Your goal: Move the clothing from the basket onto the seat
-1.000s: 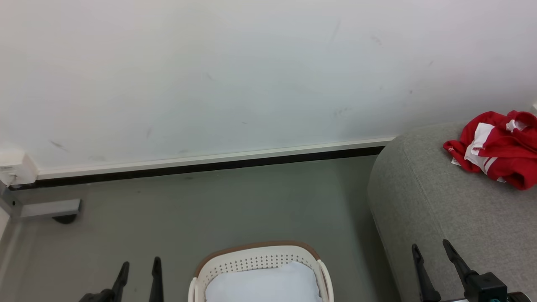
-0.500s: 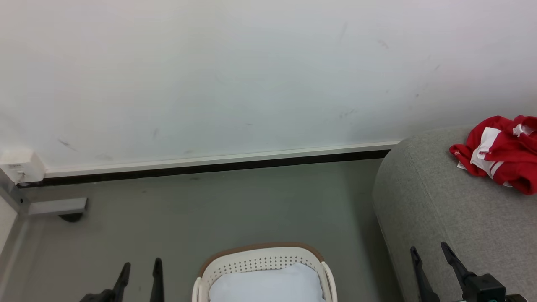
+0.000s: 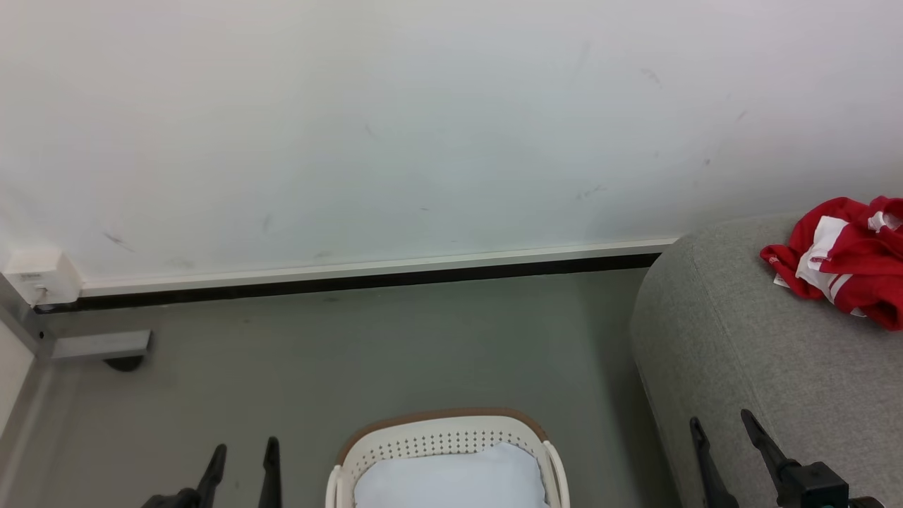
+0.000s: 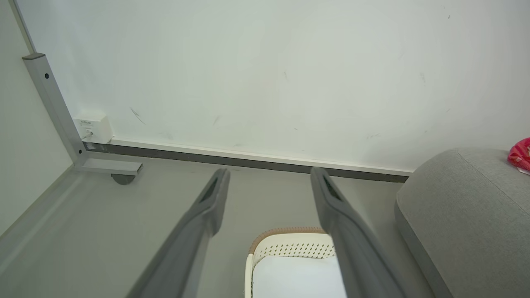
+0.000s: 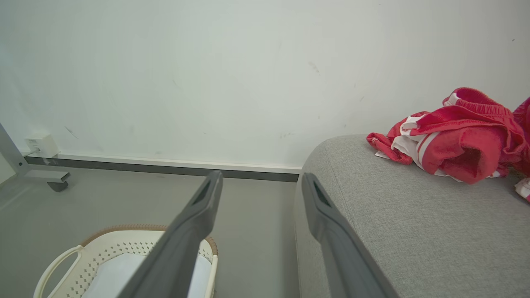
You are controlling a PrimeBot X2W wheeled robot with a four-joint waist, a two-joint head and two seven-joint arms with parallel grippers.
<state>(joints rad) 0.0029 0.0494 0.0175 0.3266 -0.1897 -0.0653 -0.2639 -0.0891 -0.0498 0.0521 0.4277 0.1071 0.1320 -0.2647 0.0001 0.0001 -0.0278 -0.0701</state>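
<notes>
Head view, nearest first: the left gripper [image 3: 245, 443] and the right gripper [image 3: 720, 416] both have their fingers spread, with nothing between them. Between the two, the basket [image 3: 437, 418] stands on the grey floor [image 3: 395, 353] with a pale white cloth [image 3: 451, 476] inside. Farther right, the clothing [image 3: 850, 257] lies crumpled on the seat [image 3: 741, 367], well apart from the basket and close to the white wall [image 3: 423, 127].

Bright red on the garment [image 3: 868, 275], with white stripes and white panels breaking it up. Light grey, finely flecked, on the sofa [image 3: 762, 381]. The laundry basket [image 3: 437, 443] is cream-white, peppered with rows of small dark holes and topped by a brown braided rim. Plain pale white cloth [image 3: 451, 483]. Grey floor [image 3: 395, 346], white wall [image 3: 423, 127] with faint dark scuffs. Left gripper [image 3: 245, 446] and right gripper [image 3: 721, 418], both black-fingered.
</notes>
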